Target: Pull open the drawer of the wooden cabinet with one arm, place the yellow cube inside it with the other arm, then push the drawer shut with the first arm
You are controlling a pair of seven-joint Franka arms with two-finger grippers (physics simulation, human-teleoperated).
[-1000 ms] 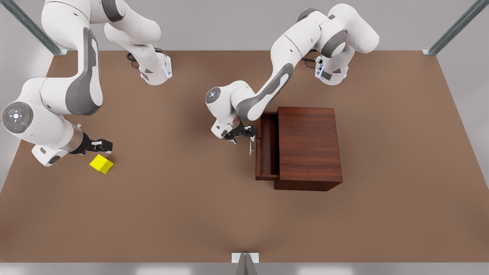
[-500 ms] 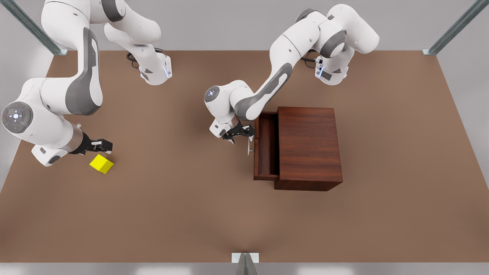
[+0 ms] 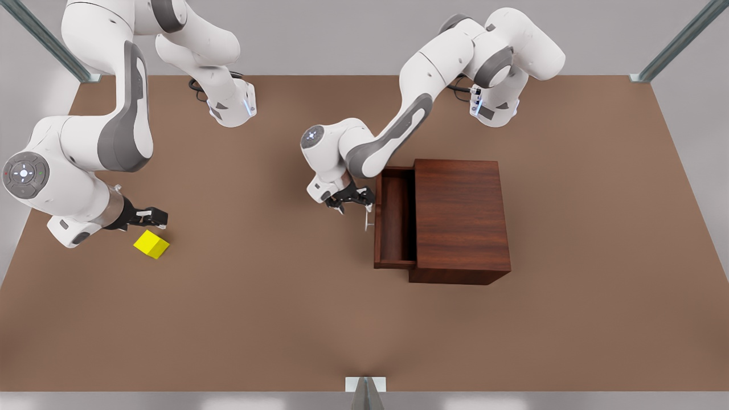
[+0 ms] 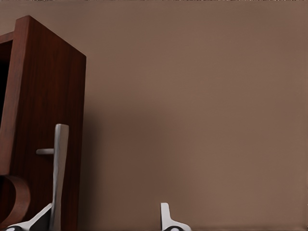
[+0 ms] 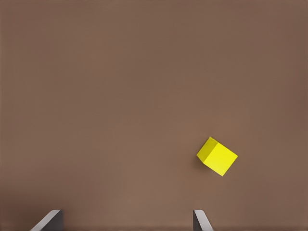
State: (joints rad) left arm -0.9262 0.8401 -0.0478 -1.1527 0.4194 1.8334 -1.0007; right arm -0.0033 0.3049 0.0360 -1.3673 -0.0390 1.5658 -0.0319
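The wooden cabinet (image 3: 461, 219) stands right of the table's middle. Its drawer (image 3: 393, 228) is pulled partly out toward the front view's left and holds nothing. My left gripper (image 3: 353, 200) is at the drawer's thin silver handle (image 3: 367, 219). In the left wrist view the fingers of the left gripper (image 4: 106, 221) stand apart, with one fingertip (image 4: 43, 219) right against the handle (image 4: 60, 163) on the drawer front (image 4: 45, 96). The yellow cube (image 3: 151, 244) lies on the table at the left. My right gripper (image 3: 156, 217) hovers open just beside the cube (image 5: 217, 156), apart from it.
The brown table (image 3: 273, 319) stretches wide between cube and cabinet. Both arm bases (image 3: 230, 105) stand along the far edge. Metal frame posts (image 3: 364, 393) mark the near edge and the far corners.
The drawer has slid further out toward the front view's left, and the left gripper moved with it. The right arm and the cube have not moved.
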